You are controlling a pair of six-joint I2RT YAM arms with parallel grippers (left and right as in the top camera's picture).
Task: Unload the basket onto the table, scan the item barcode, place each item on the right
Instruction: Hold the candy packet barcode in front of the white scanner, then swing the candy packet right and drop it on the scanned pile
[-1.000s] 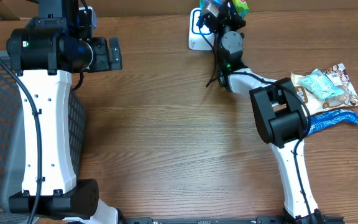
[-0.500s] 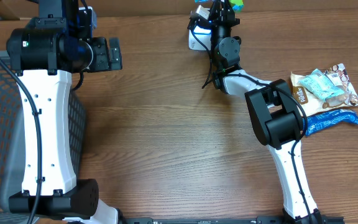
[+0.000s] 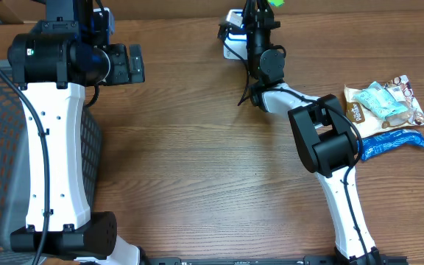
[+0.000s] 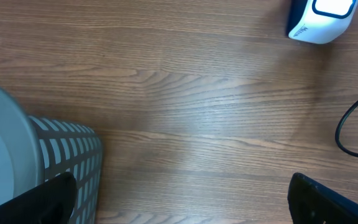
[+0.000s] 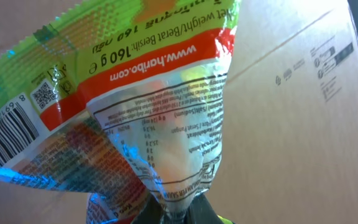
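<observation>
Clamping the right gripper (image 5: 174, 215) on the candy bag (image 5: 160, 118) by its end, pointing its long axis straight out beyond the fingertips, with the left gripper (image 4: 182, 190) spread wide.

Candy bag (image 5: 166, 112) green, orange band; scanner (image 4: 321, 20) white-blue; basket (image 4: 70, 158) grey grid.

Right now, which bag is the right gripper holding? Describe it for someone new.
At the far edge of the table, by the white scanner, the right gripper is shut on a candy bag. Unlike the pale and blue packets at the table's right edge, it is bright green with an orange band.
</observation>
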